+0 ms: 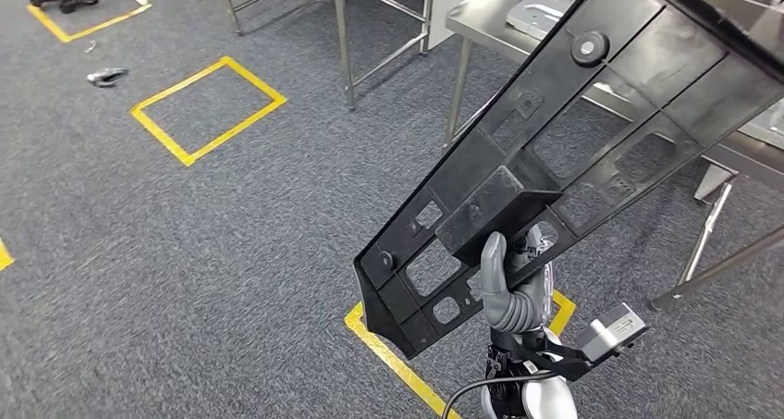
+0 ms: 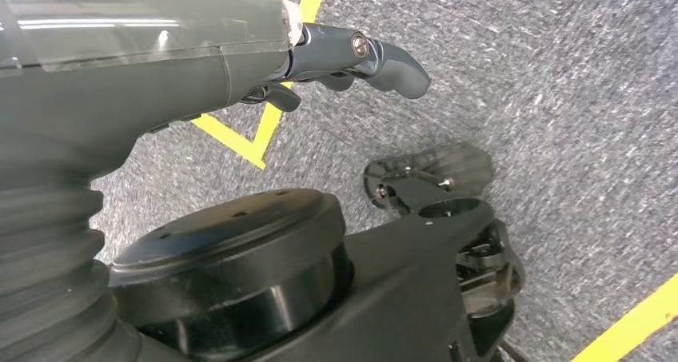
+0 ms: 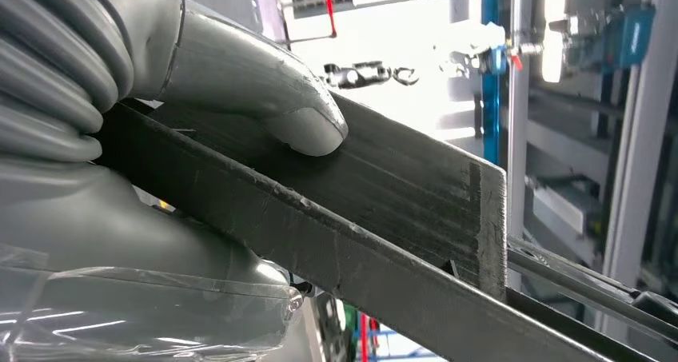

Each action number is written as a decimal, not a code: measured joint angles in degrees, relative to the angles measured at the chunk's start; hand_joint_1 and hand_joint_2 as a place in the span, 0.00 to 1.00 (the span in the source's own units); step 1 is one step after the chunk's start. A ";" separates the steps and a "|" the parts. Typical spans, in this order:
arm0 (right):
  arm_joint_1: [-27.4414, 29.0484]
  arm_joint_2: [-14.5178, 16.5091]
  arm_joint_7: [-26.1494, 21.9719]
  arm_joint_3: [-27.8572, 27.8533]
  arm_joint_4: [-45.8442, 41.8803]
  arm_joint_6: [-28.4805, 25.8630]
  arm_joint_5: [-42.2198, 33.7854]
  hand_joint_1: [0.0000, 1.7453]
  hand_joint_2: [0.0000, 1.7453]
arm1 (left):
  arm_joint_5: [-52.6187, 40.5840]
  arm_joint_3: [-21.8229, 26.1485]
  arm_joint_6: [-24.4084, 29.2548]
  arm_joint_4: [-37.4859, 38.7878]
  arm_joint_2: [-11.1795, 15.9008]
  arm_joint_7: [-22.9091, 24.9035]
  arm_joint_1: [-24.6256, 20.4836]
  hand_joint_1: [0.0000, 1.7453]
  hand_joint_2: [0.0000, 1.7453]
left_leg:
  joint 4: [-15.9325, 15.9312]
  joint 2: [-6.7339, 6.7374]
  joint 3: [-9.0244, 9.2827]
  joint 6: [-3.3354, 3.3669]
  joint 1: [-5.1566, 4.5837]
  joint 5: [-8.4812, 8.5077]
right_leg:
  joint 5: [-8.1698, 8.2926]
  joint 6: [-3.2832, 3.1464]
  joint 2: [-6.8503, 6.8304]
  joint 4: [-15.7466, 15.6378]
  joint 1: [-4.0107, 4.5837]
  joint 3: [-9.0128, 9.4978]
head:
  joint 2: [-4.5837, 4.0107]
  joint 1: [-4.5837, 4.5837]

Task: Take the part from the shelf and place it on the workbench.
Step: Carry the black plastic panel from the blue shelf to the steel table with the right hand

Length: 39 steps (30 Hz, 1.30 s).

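The part (image 1: 555, 151) is a long black plastic panel with several cut-outs, tilted up and to the right across the head view. My right hand (image 1: 513, 285) grips it from below near its lower end. In the right wrist view my grey thumb (image 3: 308, 122) presses on the panel's flat black edge (image 3: 400, 194). The panel's upper end reaches over the steel workbench (image 1: 485, 14) at the upper right. My left hand (image 2: 344, 54) hangs over the grey carpet, its fingers apart and holding nothing.
A grey metal piece (image 1: 545, 3) lies on the workbench. Steel frame legs (image 1: 344, 40) stand behind. Yellow tape squares (image 1: 208, 109) mark the carpet, and a tape line (image 1: 398, 359) runs near my arm. A small dark object (image 1: 107, 76) lies at the far left.
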 joint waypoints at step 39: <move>-0.97 -0.64 -0.94 1.45 -0.83 -0.83 1.27 1.00 1.00 | -0.36 0.21 0.20 -0.02 -0.18 0.14 -0.60 0.00 1.00 | 1.83 1.19 3.09 -1.80 -0.68 -5.04 | 5.01 -2.46 -1.09 -11.74 1.21 4.91 | 0.00 0.39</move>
